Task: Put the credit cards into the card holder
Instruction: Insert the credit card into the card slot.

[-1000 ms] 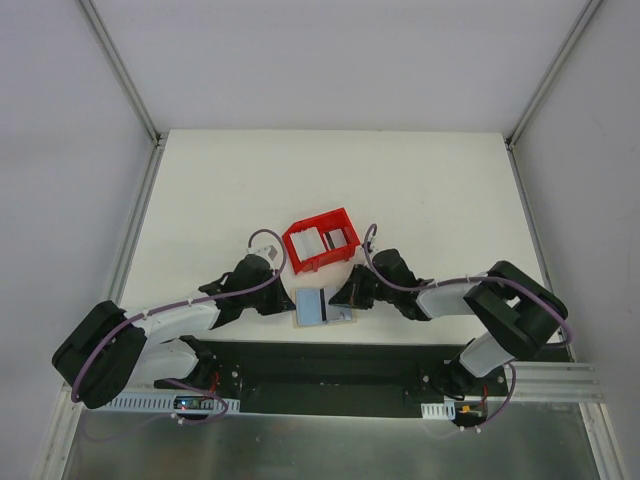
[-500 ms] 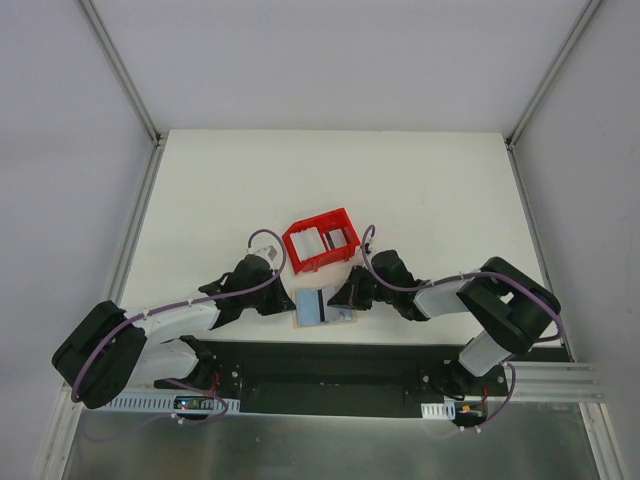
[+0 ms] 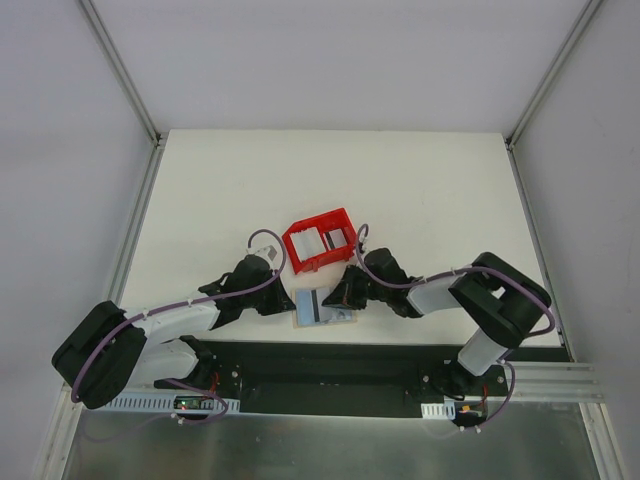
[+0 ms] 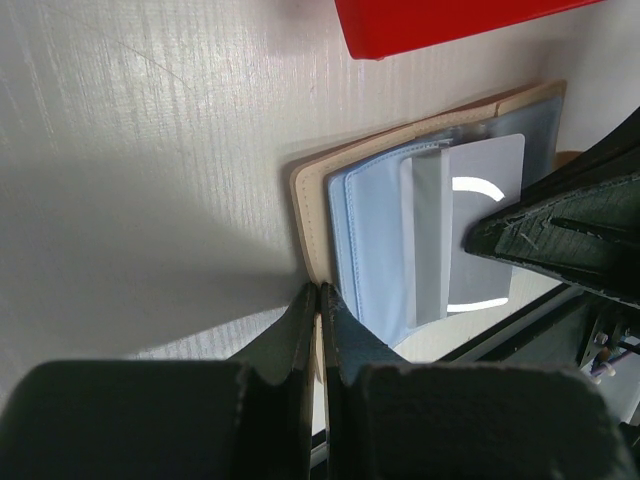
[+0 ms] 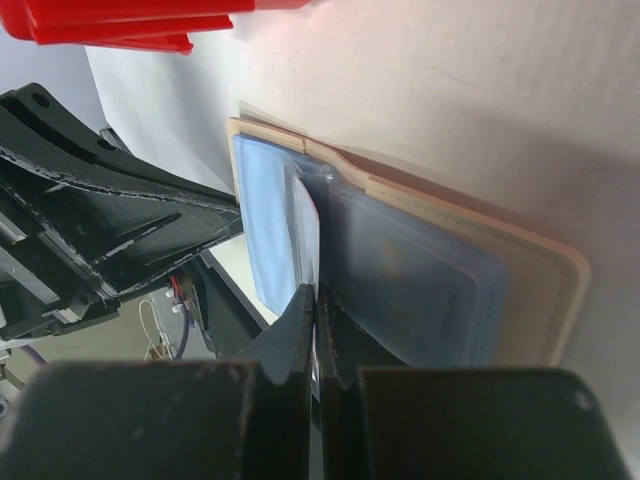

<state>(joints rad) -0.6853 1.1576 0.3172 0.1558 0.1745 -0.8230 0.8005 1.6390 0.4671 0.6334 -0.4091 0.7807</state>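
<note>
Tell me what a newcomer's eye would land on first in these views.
The bright red bin stands out first, mid-table just beyond both arms. In front of it lies the open tan card holder with its pale blue lining, and both arms converge on it. The shut right gripper appears to pinch a pale card at the holder's pocket, while the shut left gripper sits at the holder's left edge.
</note>
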